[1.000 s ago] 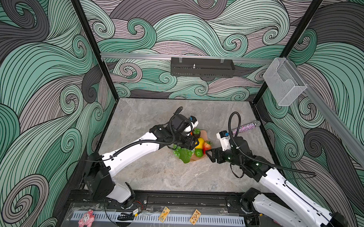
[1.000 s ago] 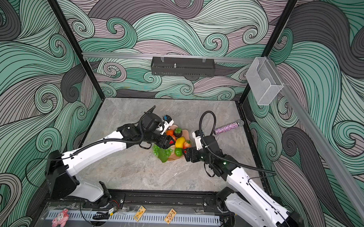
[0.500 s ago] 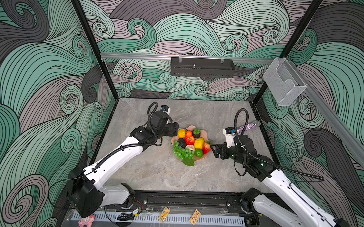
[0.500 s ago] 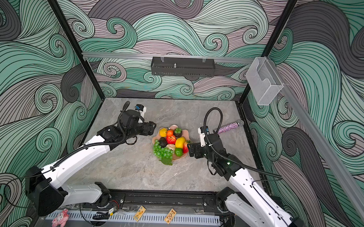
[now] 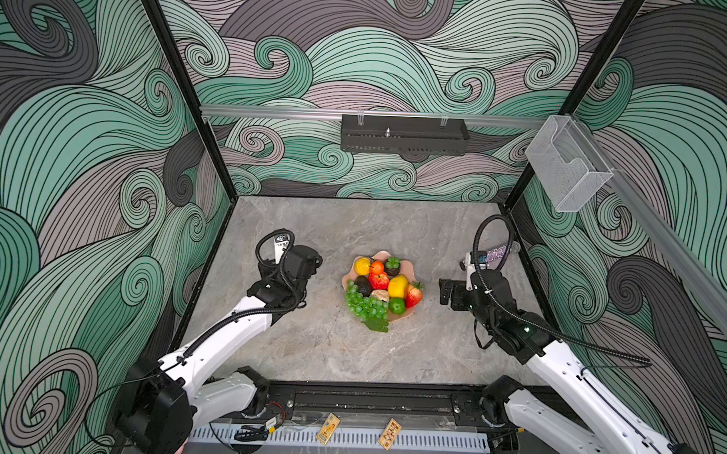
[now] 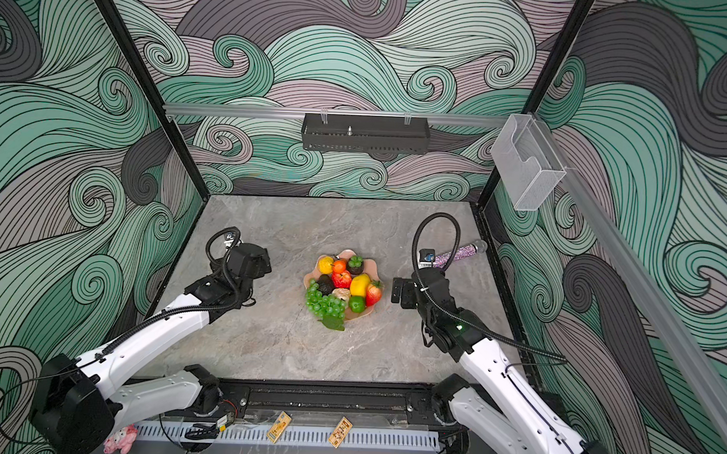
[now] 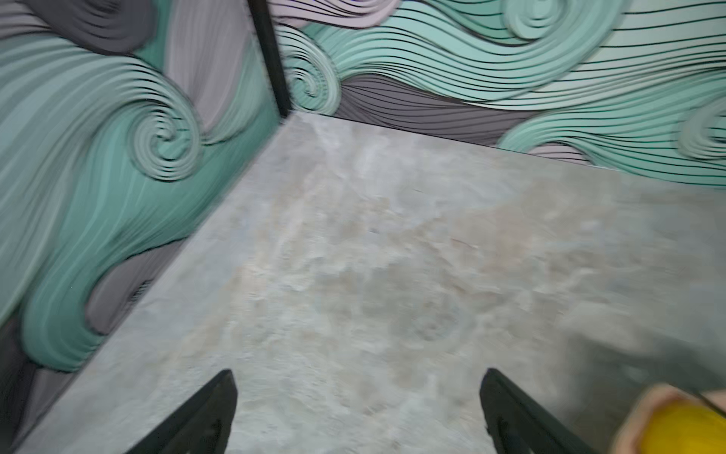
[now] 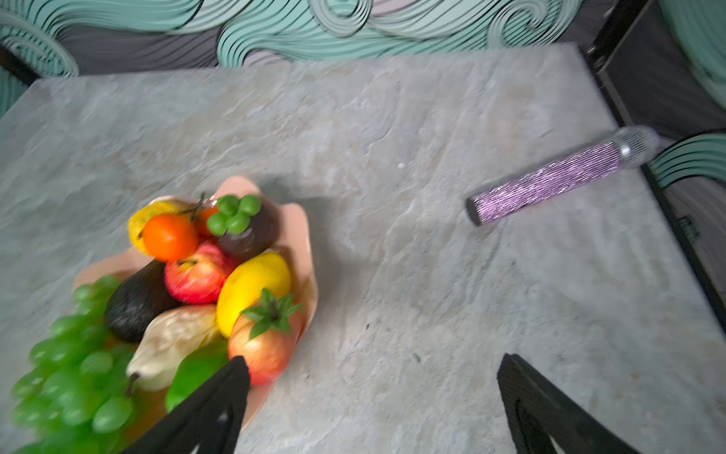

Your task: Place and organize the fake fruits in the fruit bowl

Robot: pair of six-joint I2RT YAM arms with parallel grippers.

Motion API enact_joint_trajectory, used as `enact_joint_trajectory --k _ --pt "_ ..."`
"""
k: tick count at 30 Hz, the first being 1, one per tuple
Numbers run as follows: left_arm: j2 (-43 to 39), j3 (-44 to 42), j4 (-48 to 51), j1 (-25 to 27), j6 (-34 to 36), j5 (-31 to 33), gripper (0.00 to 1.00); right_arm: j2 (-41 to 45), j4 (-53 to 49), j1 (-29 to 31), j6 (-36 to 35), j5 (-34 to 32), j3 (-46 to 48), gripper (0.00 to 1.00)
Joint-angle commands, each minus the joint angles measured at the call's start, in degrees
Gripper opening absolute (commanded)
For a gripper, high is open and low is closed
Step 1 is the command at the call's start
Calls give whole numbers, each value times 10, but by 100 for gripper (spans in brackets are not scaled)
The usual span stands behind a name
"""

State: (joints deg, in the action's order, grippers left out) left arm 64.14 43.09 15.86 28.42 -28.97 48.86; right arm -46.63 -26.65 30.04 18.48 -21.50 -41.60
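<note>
While the left gripper (image 7: 357,375) and right gripper (image 8: 373,357) gape empty, glossy fake fruits (image 5: 378,280) heap the scalloped salmon-pink fruit bowl (image 8: 302,228).

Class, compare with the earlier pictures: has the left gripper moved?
Yes. In both top views the left gripper has withdrawn leftward, away from the fruit bowl.

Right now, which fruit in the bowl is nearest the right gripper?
The strawberry, red with a green leafy cap, on the fruit bowl side facing the right gripper; lemon and lime sit further in.
</note>
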Motion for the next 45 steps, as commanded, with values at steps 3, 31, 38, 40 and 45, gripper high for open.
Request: enact_joint_trajectory --k 3,31,38,40,45 --pt "40 -16 -80 -62 24 161 99 -31 80 -36 -23 -134 6 99" --pt "223 -108 -440 -280 219 -250 99 -410 833 -254 -210 109 225 99" --pt "221 -123 -464 -282 219 -250 99 -408 751 -273 -183 107 190 99" --pt "220 -122 -463 -283 218 -251 99 -426 807 -273 -187 105 202 99" --pt "249 -191 -624 -297 246 -318 99 -418 782 -272 -186 106 197 99"
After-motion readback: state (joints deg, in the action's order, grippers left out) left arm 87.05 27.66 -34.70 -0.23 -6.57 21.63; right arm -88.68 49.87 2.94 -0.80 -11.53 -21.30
